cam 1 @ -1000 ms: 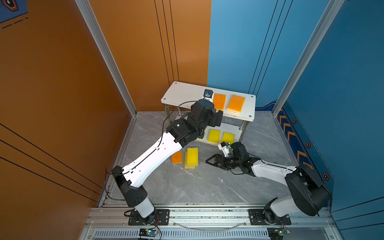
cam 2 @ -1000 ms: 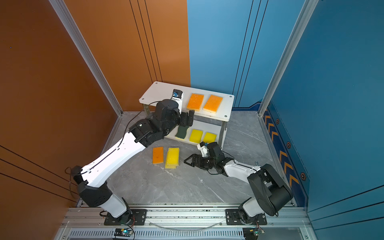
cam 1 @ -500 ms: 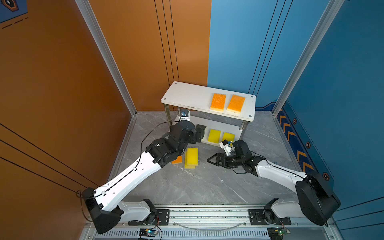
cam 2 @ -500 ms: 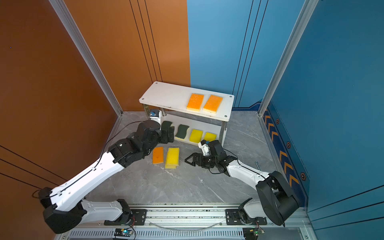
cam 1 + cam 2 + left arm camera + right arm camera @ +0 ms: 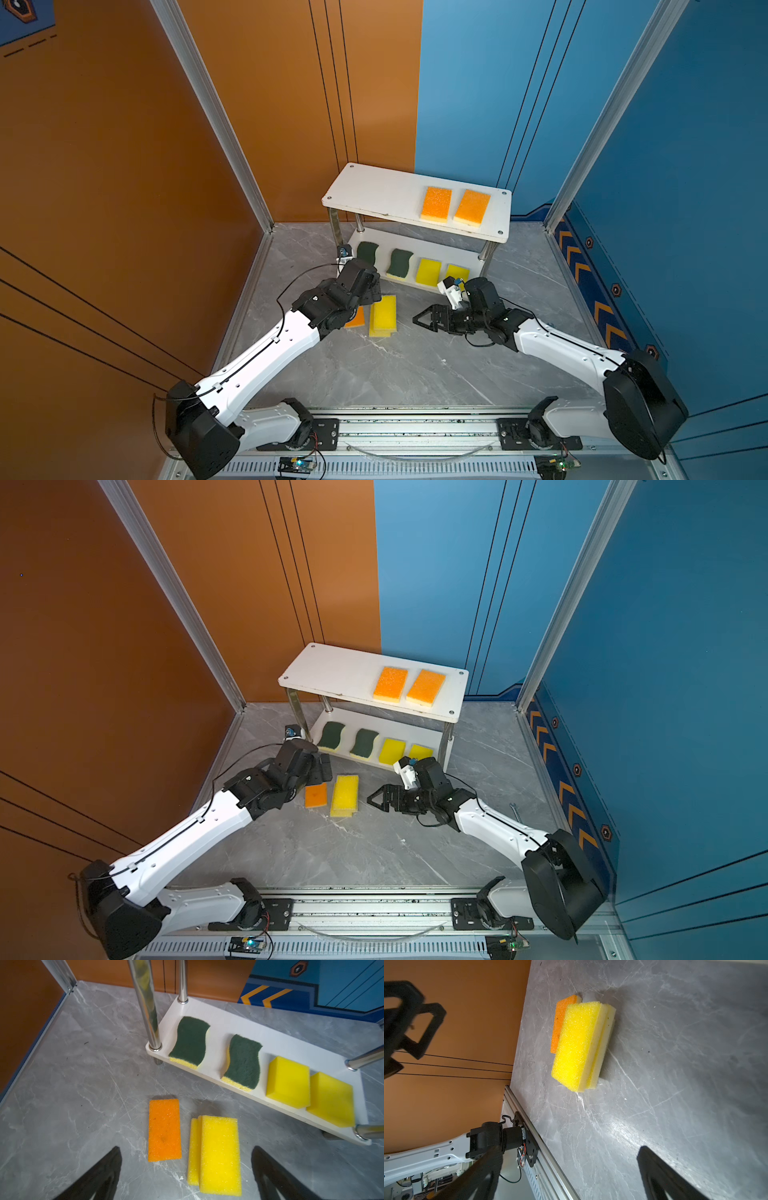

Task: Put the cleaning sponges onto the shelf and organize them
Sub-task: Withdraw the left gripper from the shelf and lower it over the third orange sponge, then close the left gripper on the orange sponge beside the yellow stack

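The shelf (image 5: 374,191) stands at the back with two orange sponges (image 5: 435,203) (image 5: 471,207) on its top board. Its lower board (image 5: 228,1022) carries two green scouring pads (image 5: 191,1040) (image 5: 243,1061) and two yellow sponges (image 5: 287,1081) (image 5: 330,1099). On the floor in front lie one orange sponge (image 5: 356,318) (image 5: 164,1129) and, beside it, a stack of yellow sponges (image 5: 383,316) (image 5: 220,1153) (image 5: 577,1047). My left gripper (image 5: 186,1149) (image 5: 324,769) hangs open over these floor sponges, touching nothing. My right gripper (image 5: 424,320) (image 5: 569,1151) is open and empty, low over the floor to the right of the stack.
Orange and blue walls close in the grey marble floor on three sides. The shelf's chrome front leg (image 5: 145,1001) stands close to my left wrist. A metal rail (image 5: 415,428) runs along the front edge. A small metal tool (image 5: 515,810) lies on the floor at the right.
My left arm has pulled back from the shelf's top board and dropped down to the floor sponges, jaws staying open. The right arm has barely moved.
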`<control>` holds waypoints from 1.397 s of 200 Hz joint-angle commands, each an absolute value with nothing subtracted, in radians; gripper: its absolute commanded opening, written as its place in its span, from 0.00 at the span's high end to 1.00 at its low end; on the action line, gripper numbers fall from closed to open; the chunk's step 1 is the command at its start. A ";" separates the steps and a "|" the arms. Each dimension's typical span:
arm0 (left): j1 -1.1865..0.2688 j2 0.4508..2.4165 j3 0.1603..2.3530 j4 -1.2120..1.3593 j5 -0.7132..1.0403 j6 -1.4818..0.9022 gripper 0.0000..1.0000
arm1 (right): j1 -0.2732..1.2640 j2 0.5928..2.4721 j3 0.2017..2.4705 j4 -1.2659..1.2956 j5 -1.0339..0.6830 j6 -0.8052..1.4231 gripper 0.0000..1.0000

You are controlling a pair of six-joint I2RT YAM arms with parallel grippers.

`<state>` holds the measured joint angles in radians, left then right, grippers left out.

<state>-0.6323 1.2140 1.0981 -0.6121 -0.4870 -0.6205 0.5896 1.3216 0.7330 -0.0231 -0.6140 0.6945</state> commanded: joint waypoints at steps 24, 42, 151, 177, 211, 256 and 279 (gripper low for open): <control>-0.592 1.247 1.037 -0.617 -0.437 -0.674 0.03 | 0.597 1.274 0.762 -0.089 -0.565 0.658 0.00; -0.580 1.275 0.987 -0.599 -0.410 -0.690 0.03 | 0.597 1.275 0.759 -0.087 -0.563 0.656 0.00; -0.525 1.393 0.889 -0.483 -0.332 -0.637 0.02 | 0.596 1.298 0.754 -0.082 -0.567 0.650 0.00; -0.511 1.421 0.869 -0.452 -0.306 -0.638 0.02 | 0.595 1.311 0.758 -0.076 -0.572 0.651 0.00; -0.498 1.434 0.839 -0.408 -0.298 -0.633 0.02 | 0.595 1.318 0.757 -0.076 -0.573 0.649 0.00; -0.479 1.464 0.799 -0.337 -0.279 -0.620 0.03 | 0.594 1.336 0.756 -0.065 -0.578 0.651 0.00; -0.474 1.492 0.796 -0.321 -0.267 -0.617 0.02 | 0.593 1.348 0.758 -0.059 -0.581 0.653 0.00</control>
<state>-0.4847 1.4612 0.8124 -0.3542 -0.2966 -0.6334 0.5911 1.3300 0.7341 -0.0685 -0.5892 0.6762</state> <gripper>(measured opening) 0.976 0.999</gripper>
